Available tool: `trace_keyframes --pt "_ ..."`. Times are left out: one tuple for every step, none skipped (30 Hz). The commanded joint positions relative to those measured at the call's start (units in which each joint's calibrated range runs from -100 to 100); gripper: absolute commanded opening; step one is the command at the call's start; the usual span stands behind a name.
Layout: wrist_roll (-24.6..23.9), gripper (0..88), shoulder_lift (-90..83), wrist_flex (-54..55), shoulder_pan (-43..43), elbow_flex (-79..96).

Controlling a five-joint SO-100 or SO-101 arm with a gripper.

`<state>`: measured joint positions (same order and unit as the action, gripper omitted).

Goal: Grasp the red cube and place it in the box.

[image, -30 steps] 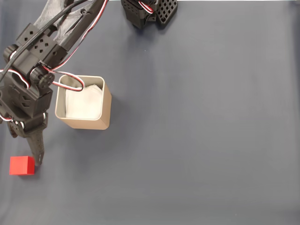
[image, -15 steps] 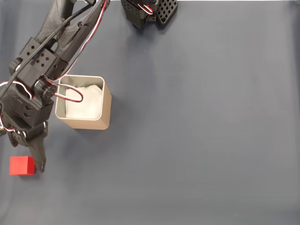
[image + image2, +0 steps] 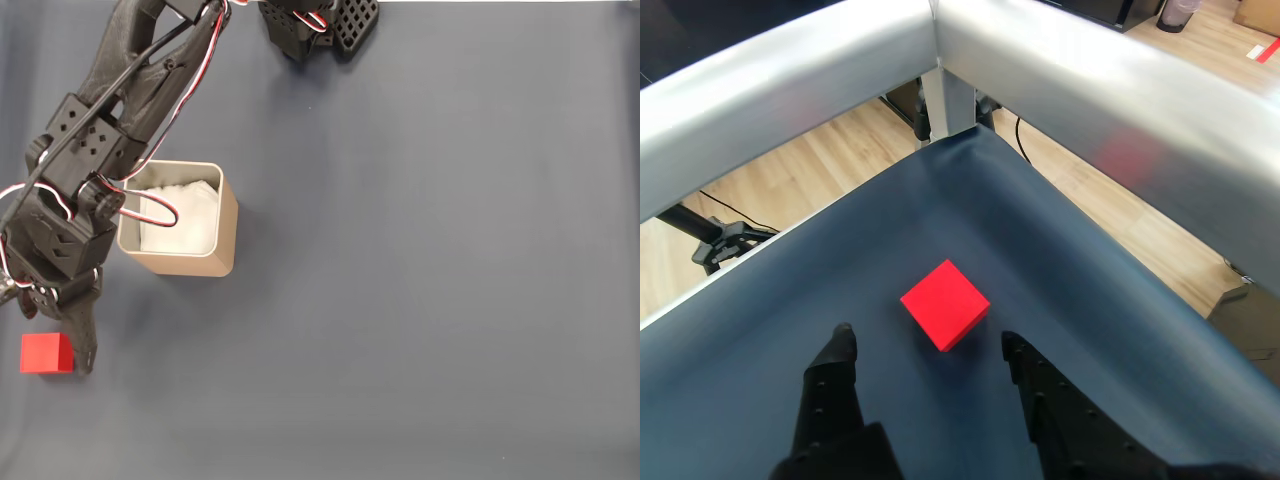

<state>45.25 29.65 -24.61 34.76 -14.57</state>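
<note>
The black arm reaches down past the box [image 3: 178, 220], its gripper [image 3: 925, 342] spread wide above the dark mat [image 3: 430, 260]; the red cube [image 3: 945, 304] lies just ahead between the fingertips, untouched.

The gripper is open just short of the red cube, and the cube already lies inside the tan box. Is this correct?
Not quite. The gripper is open just short of the red cube, but the cube lies on the dark mat, outside the tan box. The fixed view shows it near the left edge, below the box.
</note>
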Motion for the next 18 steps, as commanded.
trace_keyframes --pt "0.20 36.9 -0.18 3.40 0.42 -3.11" --pt "0.20 36.9 -0.01 4.06 0.42 -3.11" --pt "0.20 36.9 0.25 4.63 0.49 -3.11" --pt "0.20 37.0 0.43 5.21 0.49 -3.11" --pt "0.20 37.0 0.60 5.62 0.49 -3.11" --pt "0.20 37.0 0.77 6.03 0.56 -3.11" --pt "0.20 37.1 0.95 6.35 0.56 -3.11" --pt "0.24 37.1 1.20 6.60 0.63 -3.11" --pt "0.24 37.1 1.38 6.93 0.70 -3.11" --pt "0.24 37.1 1.64 7.26 0.70 -3.11" --pt "0.24 37.1 1.81 7.58 0.77 -3.11" --pt "0.24 37.1 2.07 8.00 0.84 -3.11" --pt "0.10 37.1 2.33 8.90 0.84 -3.11" --pt "-0.05 37.1 2.50 9.64 0.84 -3.11" --pt "-0.20 37.1 2.68 10.38 0.91 -3.11" --pt "-0.24 37.1 2.85 11.03 0.91 -3.11" --pt "-0.24 37.1 3.02 11.28 0.91 -3.11" --pt "-0.20 37.1 3.11 11.36 0.99 -3.11"
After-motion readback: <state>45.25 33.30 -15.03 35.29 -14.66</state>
